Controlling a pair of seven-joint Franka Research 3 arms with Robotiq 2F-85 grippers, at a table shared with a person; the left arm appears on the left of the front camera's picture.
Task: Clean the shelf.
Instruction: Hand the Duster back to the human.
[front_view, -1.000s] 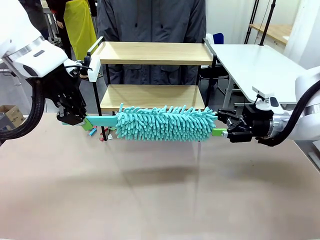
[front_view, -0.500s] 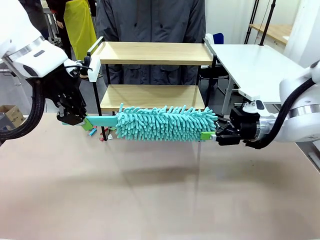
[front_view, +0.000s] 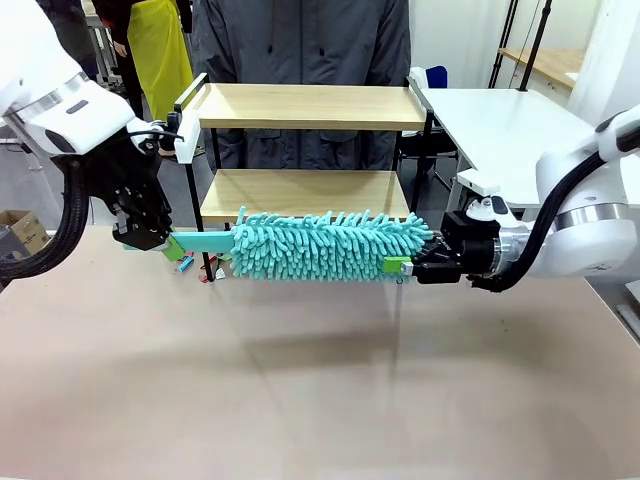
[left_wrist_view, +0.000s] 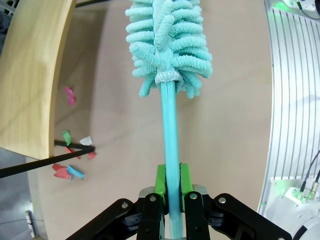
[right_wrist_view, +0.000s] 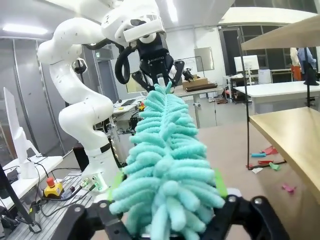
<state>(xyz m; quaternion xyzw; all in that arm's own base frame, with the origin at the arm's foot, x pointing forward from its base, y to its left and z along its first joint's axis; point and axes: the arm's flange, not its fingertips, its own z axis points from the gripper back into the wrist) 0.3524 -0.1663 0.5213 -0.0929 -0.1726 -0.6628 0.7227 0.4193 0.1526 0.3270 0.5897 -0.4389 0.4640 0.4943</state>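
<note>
Since a second ago, the right pincer (front_view: 405, 268) has slid in along the duster (front_view: 330, 245) from beyond its tip, and its green pads now stand on either side of the fluffy end, closing on it. Beneath everything lies the brown surface (front_view: 300, 390), with the shelf (front_view: 305, 150) standing at its far edge before a person in a dark coat (front_view: 300, 40). Both wooden boards sit behind and above the duster, which hangs level just in front of the lower board, off the surface. From the picture's left, the left pincer (front_view: 170, 245) pinches the duster's thin teal handle (left_wrist_view: 170, 145), pads tight on both sides of it in the left wrist view. That pincer is left of the shelf's left posts; the right one is just past its right posts. Small coloured scraps (left_wrist_view: 70, 167) lie on the surface by the shelf's left foot.
</note>
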